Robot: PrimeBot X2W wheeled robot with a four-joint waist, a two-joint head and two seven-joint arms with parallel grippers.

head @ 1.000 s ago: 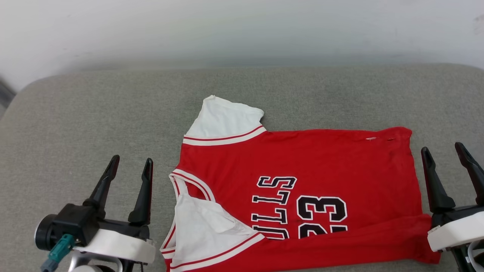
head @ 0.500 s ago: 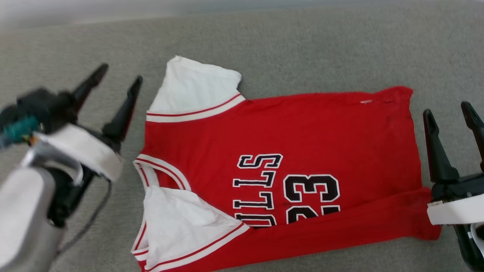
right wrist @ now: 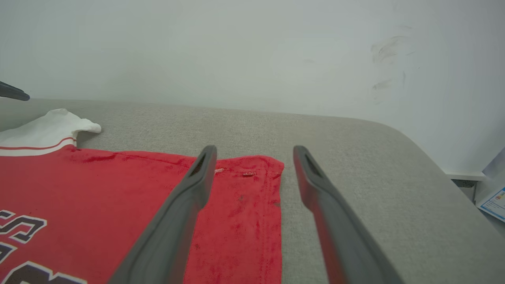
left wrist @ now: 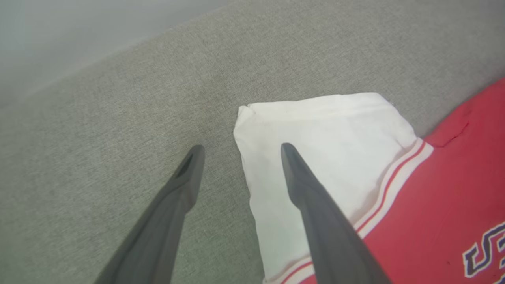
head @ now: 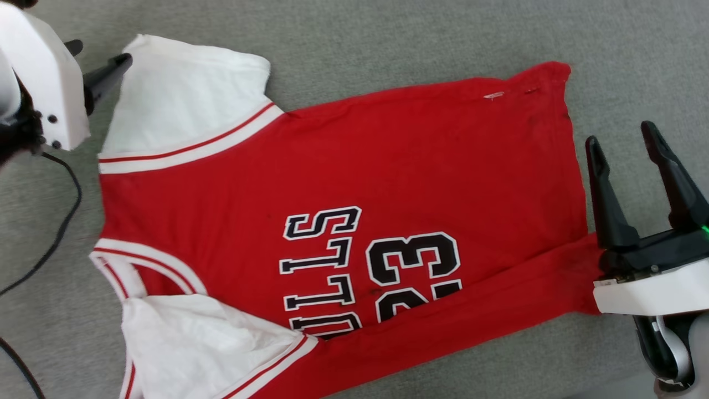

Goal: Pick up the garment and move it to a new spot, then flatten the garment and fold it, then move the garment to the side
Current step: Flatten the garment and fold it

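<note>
The garment (head: 388, 166), a red jersey with white sleeves, black lettering and the number 23, lies spread on the grey cushion, its near long edge folded over. My left gripper (head: 99, 51) is at the far white sleeve (head: 183, 94), fingers open. In the left wrist view this gripper (left wrist: 242, 146) straddles the sleeve's (left wrist: 323, 126) outer edge: one finger over the white cloth, the other over bare cushion. My right gripper (head: 621, 134) stands open beside the hem. Seen from its wrist, the right gripper (right wrist: 255, 148) frames the hem's far corner (right wrist: 256, 185).
The grey cushioned surface (head: 388, 33) stretches around the garment and ends at a white wall (right wrist: 236, 47). Its rounded right edge (right wrist: 434, 165) drops off beside a printed paper (right wrist: 493, 201). A black cable (head: 61, 221) hangs from my left arm over the cushion.
The head camera has tilted down and closer, shifting the whole picture. My left arm has reached forward from the near left to the far white sleeve. The right gripper stays by the hem.
</note>
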